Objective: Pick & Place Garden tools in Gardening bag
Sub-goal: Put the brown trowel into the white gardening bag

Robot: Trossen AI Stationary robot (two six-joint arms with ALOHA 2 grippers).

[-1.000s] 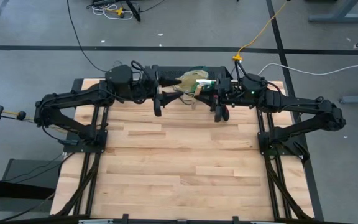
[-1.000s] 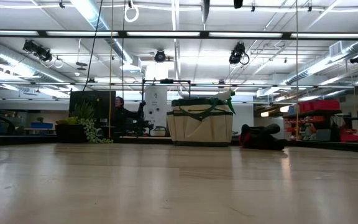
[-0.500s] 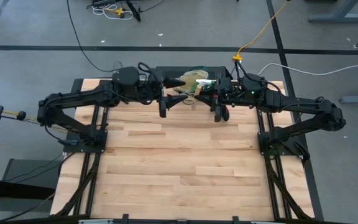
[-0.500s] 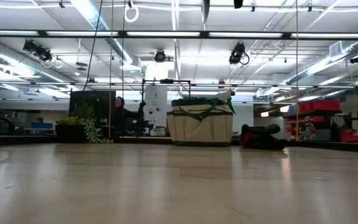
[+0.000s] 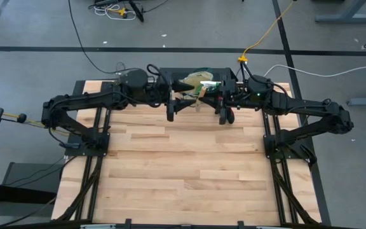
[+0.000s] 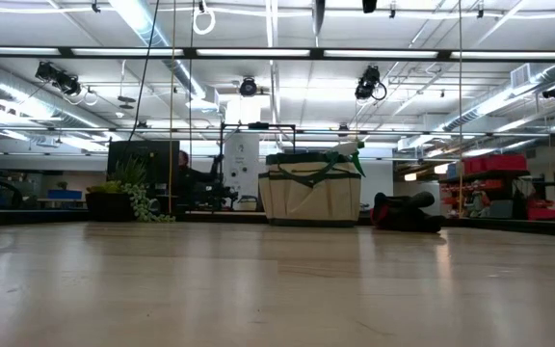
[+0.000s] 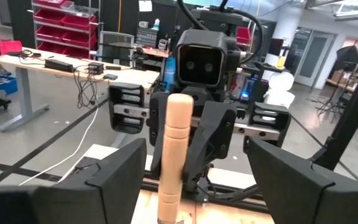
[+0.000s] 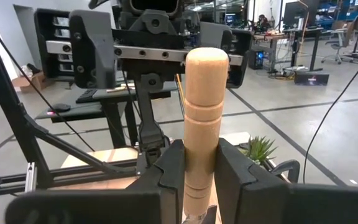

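Overhead, arms blur together; the right claw (image 8: 194, 180) clamps a wooden handle (image 8: 204, 118), the left claw (image 7: 197, 180) gapes empty.

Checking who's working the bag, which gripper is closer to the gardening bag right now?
Right. The right gripper sits at the gardening bag's right edge, shut on a wooden handle; the left gripper hangs open, slightly off its left side.

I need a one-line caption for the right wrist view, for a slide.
Right gripper shut on a wooden tool handle, held upright, facing the left arm across the table.
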